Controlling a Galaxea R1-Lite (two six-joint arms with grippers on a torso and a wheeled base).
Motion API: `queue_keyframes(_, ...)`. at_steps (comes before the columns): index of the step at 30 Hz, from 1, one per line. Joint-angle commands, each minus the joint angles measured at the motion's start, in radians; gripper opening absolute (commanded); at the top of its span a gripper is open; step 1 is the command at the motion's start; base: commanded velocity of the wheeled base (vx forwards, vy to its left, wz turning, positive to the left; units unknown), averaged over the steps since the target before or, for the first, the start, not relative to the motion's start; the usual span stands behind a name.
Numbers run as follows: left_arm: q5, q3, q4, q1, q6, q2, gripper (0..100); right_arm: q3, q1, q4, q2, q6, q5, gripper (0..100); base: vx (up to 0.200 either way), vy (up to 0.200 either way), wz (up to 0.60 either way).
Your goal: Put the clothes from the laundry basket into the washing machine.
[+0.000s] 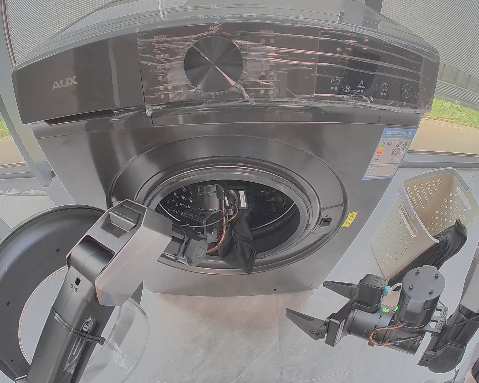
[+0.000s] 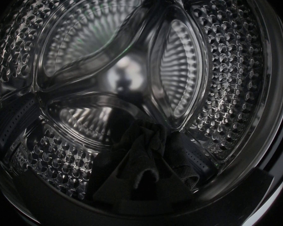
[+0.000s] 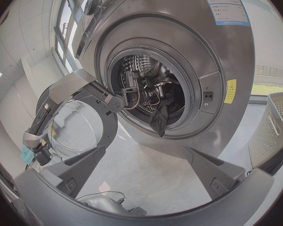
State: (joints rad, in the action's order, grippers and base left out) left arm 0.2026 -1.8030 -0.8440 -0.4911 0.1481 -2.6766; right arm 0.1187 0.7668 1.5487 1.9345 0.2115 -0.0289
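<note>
**While one dark garment hangs at the drum's mouth, another waits in the basket**

Since the dark garment (image 1: 240, 246) droops over the lip of the washing machine (image 1: 223, 134) with its lower end outside the drum, I'd call this piece only half delivered. It hangs just below the left claw (image 1: 238, 200), which sits inside the round opening. Whether that claw grips the cloth or has let it go I cannot tell from here. Ahead of that claw, low on the drum's studded wall, lies a dark heap of cloth (image 2: 141, 164). It may be the same piece's other end, but I can't say for certain.

The right claw (image 1: 306, 297) hangs low before the machine, spread wide and holding nothing. Behind it and off to its right, near but not touching, the laundry basket (image 1: 436, 198) leans tilted. A second dark garment (image 1: 448, 247) spills over its rim on the side nearest that claw. The machine's door (image 1: 16, 272) stands swung open, well apart from the left claw, on its left.

My reckoning is that the job is perhaps halfway. The hanging piece wants pushing fully in, and the basket's garment has yet to be fetched, which the free right claw looks placed for. Whatever lies deeper in the basket is hidden.
</note>
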Motion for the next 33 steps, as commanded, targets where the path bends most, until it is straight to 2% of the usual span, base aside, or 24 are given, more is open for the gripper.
queue_keyframes(1,0.001,0.004,-0.003,0.008,0.001,-0.031,0,0.001,0.0,0.001,0.001,0.0,0.0,100,0.0,0.0,0.0)
queue_keyframes(2,0.001,0.008,-0.006,0.008,0.001,-0.029,0,0.001,-0.001,0.001,0.001,0.0,0.0,100,0.0,0.0,0.0)
queue_keyframes(3,0.001,0.014,-0.007,0.006,0.004,-0.026,100,-0.001,-0.001,0.001,0.001,0.0,0.0,100,0.0,0.0,0.0)
queue_keyframes(7,0.0,0.059,0.0,-0.004,0.024,-0.005,100,-0.001,-0.001,0.001,0.001,0.0,0.0,100,0.0,0.0,0.0)
queue_keyframes(11,-0.003,0.137,0.002,-0.024,0.022,0.029,100,-0.001,-0.001,0.001,0.001,0.0,0.001,100,0.0,0.0,0.0)
queue_keyframes(19,-0.04,0.346,0.019,-0.06,0.008,0.106,100,-0.002,0.0,0.001,0.001,0.0,0.0,100,0.0,0.0,0.0)
queue_keyframes(32,-0.038,0.363,0.031,-0.046,-0.002,0.072,100,-0.002,0.0,0.001,0.0,0.0,0.0,100,0.0,0.0,0.0)
queue_keyframes(33,-0.038,0.364,0.029,-0.046,-0.007,0.07,0,-0.002,0.0,0.001,0.0,0.0,0.0,100,0.0,0.0,0.0)
